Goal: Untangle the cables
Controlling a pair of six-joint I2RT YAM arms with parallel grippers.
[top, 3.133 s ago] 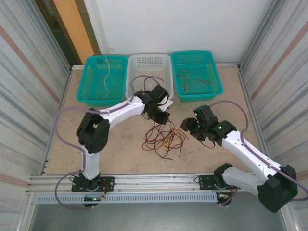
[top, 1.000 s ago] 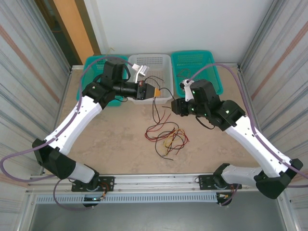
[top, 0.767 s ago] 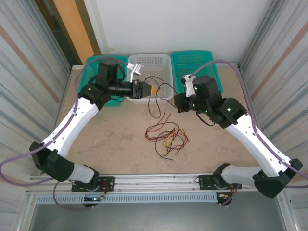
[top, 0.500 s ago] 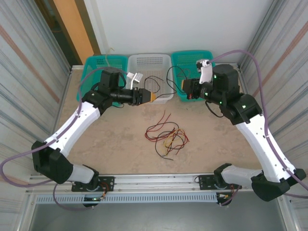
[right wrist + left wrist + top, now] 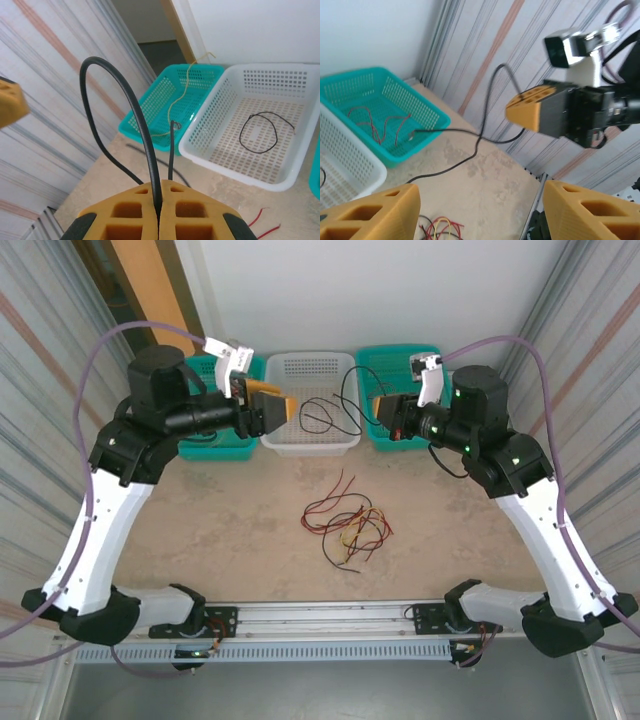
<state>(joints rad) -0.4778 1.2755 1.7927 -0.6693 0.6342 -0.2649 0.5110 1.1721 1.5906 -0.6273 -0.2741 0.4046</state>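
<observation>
Black cable (image 5: 142,125) pinched in right end effector (image 5: 159,194), left end effector (image 5: 283,406) gaping.

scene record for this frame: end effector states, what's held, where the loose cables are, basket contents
left end effector: open, holding nothing
right end effector: shut on black cable
held cable: arcs up from the fingers, then hangs down toward the table
tangle: red, black and yellow cables on the table, in front of the baskets
white basket: one coiled black cable
left teal basket: one yellowish cable
right teal basket: red cables
</observation>
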